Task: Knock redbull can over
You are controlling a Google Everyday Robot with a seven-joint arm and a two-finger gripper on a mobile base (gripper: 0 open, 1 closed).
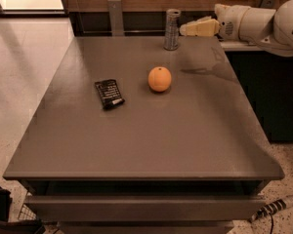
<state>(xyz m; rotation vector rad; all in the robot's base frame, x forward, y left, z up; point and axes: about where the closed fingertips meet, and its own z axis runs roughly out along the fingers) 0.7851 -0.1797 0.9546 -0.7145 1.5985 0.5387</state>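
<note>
I see the can [171,29] standing upright near the far edge of the surface [185,135], a little right of its middle. My end effector [184,29] hangs just beside the can on its right, at about mid-height, with its tip pointed at the can. I cannot tell whether they touch, but the end effector is wide open. An orange [159,79] sits nearer me, well apart from the can, and a flat black packet [109,93] lies to its left.

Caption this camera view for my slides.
Cream gripper beside the upright slim silver redbull can at the grey table's far edge; round orange fruit and flat black packet lie nearer.
</note>
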